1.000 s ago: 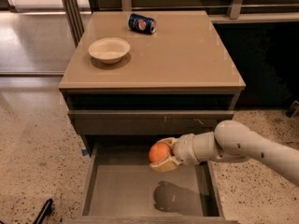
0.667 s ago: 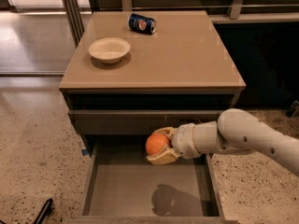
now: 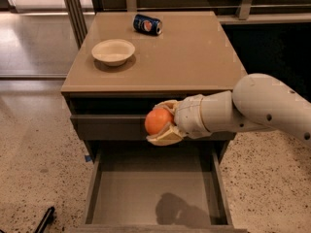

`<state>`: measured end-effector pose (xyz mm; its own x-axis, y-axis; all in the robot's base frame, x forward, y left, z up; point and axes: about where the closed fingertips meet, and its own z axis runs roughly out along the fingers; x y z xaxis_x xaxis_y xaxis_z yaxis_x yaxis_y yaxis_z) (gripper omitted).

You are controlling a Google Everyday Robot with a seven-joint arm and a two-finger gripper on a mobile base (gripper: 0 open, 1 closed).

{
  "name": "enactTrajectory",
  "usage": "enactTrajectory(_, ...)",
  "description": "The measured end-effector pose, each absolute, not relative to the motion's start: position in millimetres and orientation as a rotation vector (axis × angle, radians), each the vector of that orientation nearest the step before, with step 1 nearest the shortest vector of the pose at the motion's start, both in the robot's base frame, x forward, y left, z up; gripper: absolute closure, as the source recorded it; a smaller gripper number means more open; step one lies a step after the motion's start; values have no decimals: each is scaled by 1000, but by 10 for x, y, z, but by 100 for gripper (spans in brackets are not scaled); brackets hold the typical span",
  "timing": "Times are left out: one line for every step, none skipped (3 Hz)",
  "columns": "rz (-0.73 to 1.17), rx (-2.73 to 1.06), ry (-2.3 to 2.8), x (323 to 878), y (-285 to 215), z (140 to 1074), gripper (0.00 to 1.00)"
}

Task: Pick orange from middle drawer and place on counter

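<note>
My gripper (image 3: 163, 123) is shut on the orange (image 3: 157, 121), a small round orange fruit held between two cream fingers. It hangs in the air in front of the top drawer front, above the open middle drawer (image 3: 146, 191), whose flat grey-brown bottom is bare apart from the arm's shadow. The white arm reaches in from the right. The tan counter (image 3: 189, 57) lies just above and behind the gripper.
A cream bowl (image 3: 113, 51) stands at the counter's left. A blue soda can (image 3: 147, 24) lies on its side at the back. Speckled floor surrounds the cabinet. A dark object (image 3: 46, 220) lies on the floor at lower left.
The gripper has risen with the orange from low over the drawer to the height of the top drawer front, and moved slightly left.
</note>
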<state>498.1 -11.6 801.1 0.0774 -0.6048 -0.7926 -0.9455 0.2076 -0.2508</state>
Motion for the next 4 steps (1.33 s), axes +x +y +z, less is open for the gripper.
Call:
enactTrajectory(427, -1453, 1567, 5153, -58, 8441, 100)
enactTrajectory(402, -1423, 1523, 5490, 19, 8629, 100)
enactTrajectory(372, -1368, 1521, 5868, 162, 8625, 100)
enactTrajectory(372, -1368, 1521, 5868, 162, 8625, 100)
